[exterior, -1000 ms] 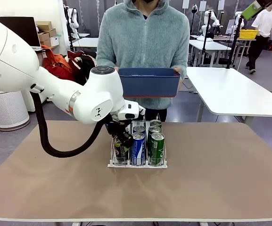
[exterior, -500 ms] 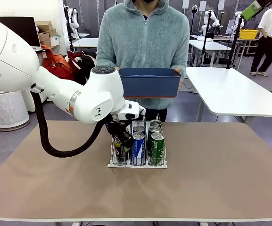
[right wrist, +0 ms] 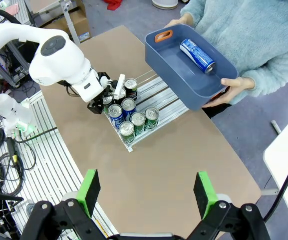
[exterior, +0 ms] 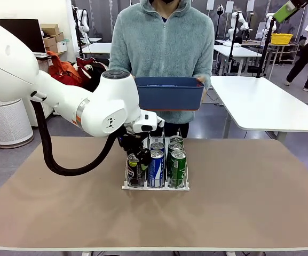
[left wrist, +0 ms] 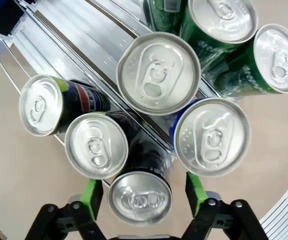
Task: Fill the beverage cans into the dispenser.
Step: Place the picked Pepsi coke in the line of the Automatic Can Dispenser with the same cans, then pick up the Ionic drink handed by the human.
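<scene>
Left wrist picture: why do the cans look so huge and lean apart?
Left wrist view: the wide lens sits very close, so the cans swell, splay outward, and their silver tops shine; front view: they look small, upright and sharp.

Robotics lab, open-plan hall; left robot arm [exterior: 63, 101] at brown-topped work table [exterior: 250, 208]; rows of white tables [exterior: 266, 104] behind, on bare grey floor [exterior: 15, 160]; monitor [exterior: 20, 32] and stacked cardboard boxes [exterior: 51, 34] by left wall; white air purifier [exterior: 7, 125] on floor; yellow crate [exterior: 281, 38] on far table; loose cables [right wrist: 12, 160] beside ribbed metal base [right wrist: 49, 160] near arm's foot.
</scene>
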